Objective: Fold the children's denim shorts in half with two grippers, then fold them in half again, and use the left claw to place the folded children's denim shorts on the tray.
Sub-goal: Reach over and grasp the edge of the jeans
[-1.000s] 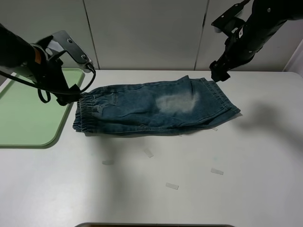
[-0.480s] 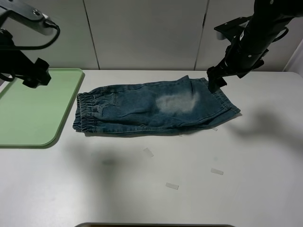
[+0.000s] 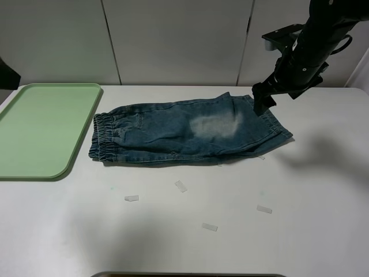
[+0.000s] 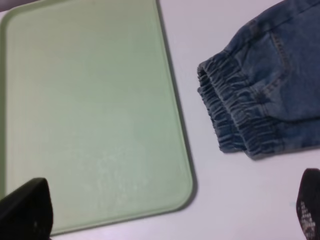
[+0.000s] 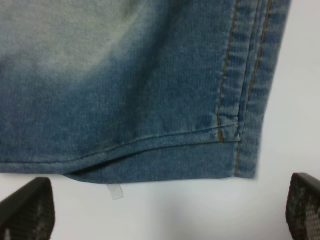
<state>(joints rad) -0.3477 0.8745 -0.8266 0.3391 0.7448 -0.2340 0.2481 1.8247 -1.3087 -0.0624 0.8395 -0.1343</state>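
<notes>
left hand (image 4: 167, 212): only two black fingertips (image 4: 26, 210) show, cut off by the picture's edge.
right hand (image 3: 263, 104): black on black from up high, its fingers are hard to tell apart.
tray (image 3: 40, 127): one end runs off the picture.
shorts (image 3: 184, 130): folded over, so the bottom layer is hidden.
white bits (image 3: 131, 198): too small to tell what they are.
dark scrap (image 3: 4, 75): cut off at the edge, cannot tell what it is.

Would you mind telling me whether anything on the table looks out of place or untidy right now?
Only a minor thing: several small white tape-like scraps lie scattered on the table near the denim shorts, one peeking from under their hem. Nothing looks spilled or damaged.
</notes>
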